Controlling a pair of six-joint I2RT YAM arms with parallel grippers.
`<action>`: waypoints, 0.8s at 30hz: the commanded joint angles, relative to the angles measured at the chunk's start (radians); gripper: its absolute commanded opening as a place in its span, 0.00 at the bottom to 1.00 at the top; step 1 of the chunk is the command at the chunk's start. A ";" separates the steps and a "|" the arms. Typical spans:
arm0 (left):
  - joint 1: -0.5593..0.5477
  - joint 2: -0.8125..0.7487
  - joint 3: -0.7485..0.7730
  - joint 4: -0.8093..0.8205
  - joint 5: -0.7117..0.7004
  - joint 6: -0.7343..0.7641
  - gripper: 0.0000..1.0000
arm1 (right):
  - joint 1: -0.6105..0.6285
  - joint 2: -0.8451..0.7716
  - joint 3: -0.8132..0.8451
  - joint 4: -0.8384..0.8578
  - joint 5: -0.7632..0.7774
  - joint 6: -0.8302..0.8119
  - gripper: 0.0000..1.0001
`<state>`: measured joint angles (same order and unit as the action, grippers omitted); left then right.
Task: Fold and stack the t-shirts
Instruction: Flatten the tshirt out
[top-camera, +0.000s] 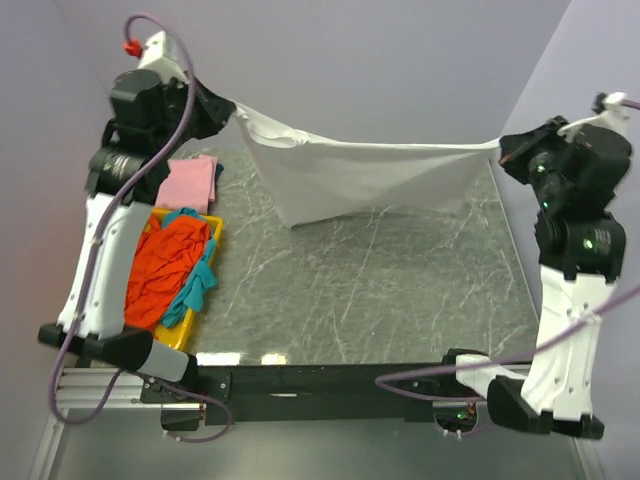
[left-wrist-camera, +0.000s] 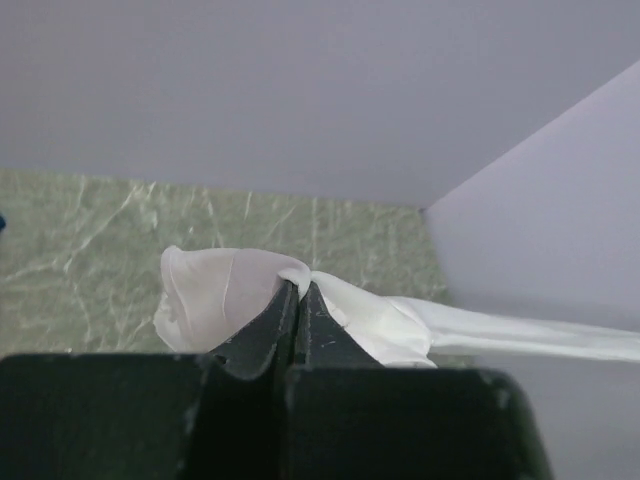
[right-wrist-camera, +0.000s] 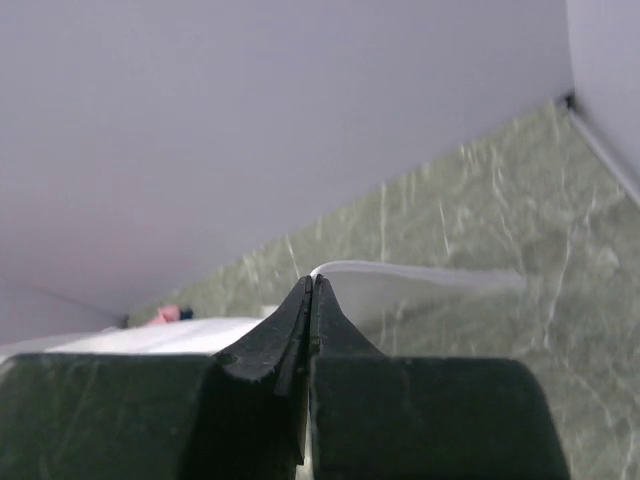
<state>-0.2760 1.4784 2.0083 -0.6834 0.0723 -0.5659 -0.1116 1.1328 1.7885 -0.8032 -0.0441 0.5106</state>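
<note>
A shallow yellow plastic tray (top-camera: 214, 228) is seen at the left edge of the grey-green marbled table (top-camera: 370, 290). A crumpled orange-red cloth t-shirt (top-camera: 160, 265) is piled in it. A teal cloth t-shirt (top-camera: 200, 285) is draped over the right side of that pile and hangs toward the tray's rim. Just beyond the tray, a folded pink cloth t-shirt (top-camera: 188, 185) is laid flat on the table.

A plain white cloth t-shirt (top-camera: 370, 175) is held up over the far half of the table, stretched taut between the two arms. Its long axis runs left to right, and its neck opening is turned toward the left end. The body of the shirt hangs down from the taut upper edge. Whether its lower edge touches the table cannot be told.

The left gripper (top-camera: 232, 112) is clamped on the white shirt beside the collar, its jaws pressed together on a bunched fold. The right gripper (top-camera: 500, 148) is likewise closed tight on the shirt's opposite end.
</note>
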 joint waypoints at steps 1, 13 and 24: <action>0.004 -0.154 -0.026 0.155 -0.011 -0.025 0.00 | -0.002 -0.044 0.066 0.045 0.059 -0.020 0.00; 0.004 0.054 0.084 0.159 0.101 -0.038 0.00 | -0.002 0.139 0.019 0.130 0.023 -0.014 0.00; 0.009 0.257 0.320 0.156 0.115 -0.002 0.00 | -0.002 0.326 0.222 0.141 -0.022 -0.007 0.00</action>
<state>-0.2729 1.8011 2.2124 -0.6025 0.1635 -0.5869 -0.1116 1.5124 1.8755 -0.7334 -0.0551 0.5076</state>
